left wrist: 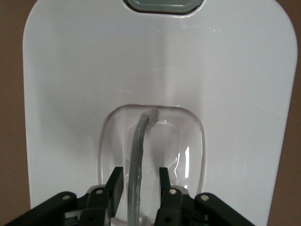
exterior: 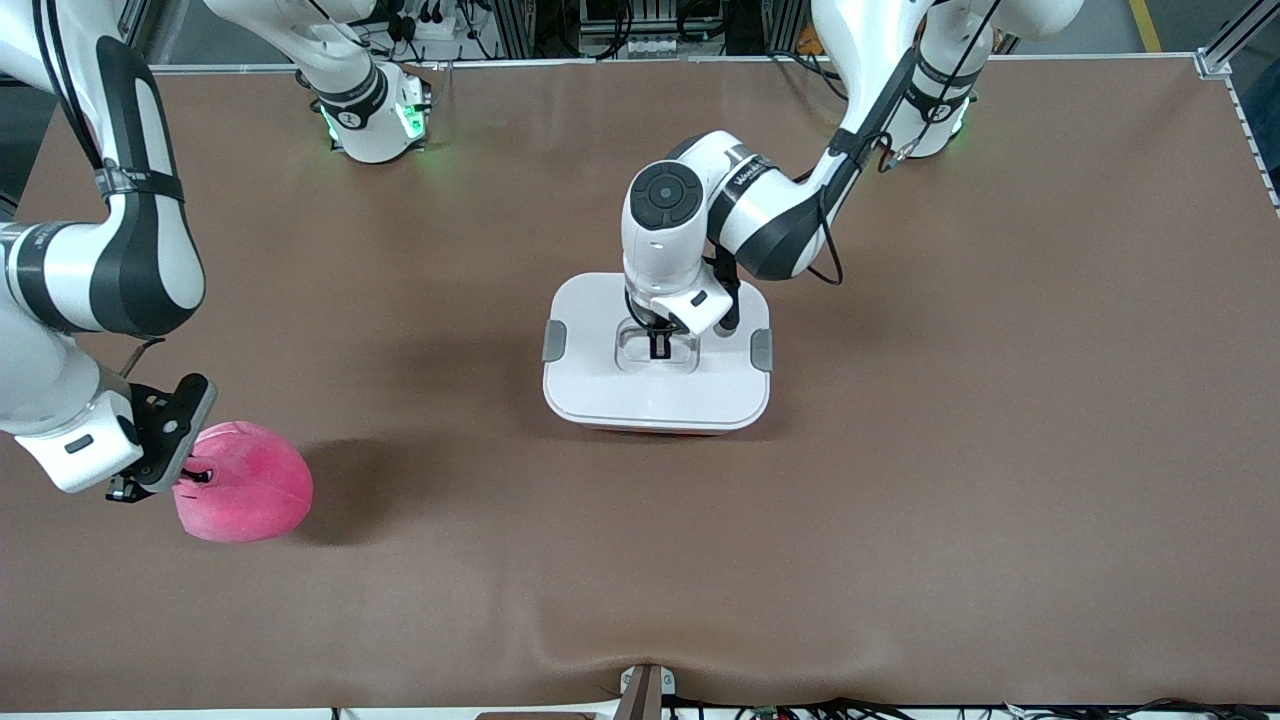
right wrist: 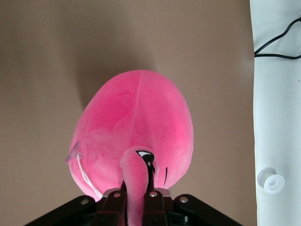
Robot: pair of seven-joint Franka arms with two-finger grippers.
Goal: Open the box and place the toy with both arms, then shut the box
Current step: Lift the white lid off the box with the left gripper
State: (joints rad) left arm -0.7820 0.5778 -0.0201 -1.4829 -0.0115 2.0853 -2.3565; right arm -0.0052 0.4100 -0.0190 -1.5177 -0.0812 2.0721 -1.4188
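The box (exterior: 600, 390) stands shut mid-table, its white lid (left wrist: 70, 94) carrying grey side clips (exterior: 553, 340). My left gripper (exterior: 660, 345) is down in the lid's clear recess. Its fingers (left wrist: 115, 181) stand on either side of the clear handle bar (left wrist: 139, 141), open, with a small gap on each side. The hot-pink toy (exterior: 250, 485) is near the right arm's end of the table, nearer to the front camera than the box. My right gripper (exterior: 190, 475) is shut on a pinched fold of the toy (right wrist: 136, 122). The toy is lifted clear of the cloth.
Brown cloth (exterior: 900, 500) covers the table. Both arm bases (exterior: 375, 120) stand along the edge farthest from the front camera. A white strip with a black cable (right wrist: 277, 94) borders the cloth beside the toy. A small fixture (exterior: 645, 690) sits at the nearest edge.
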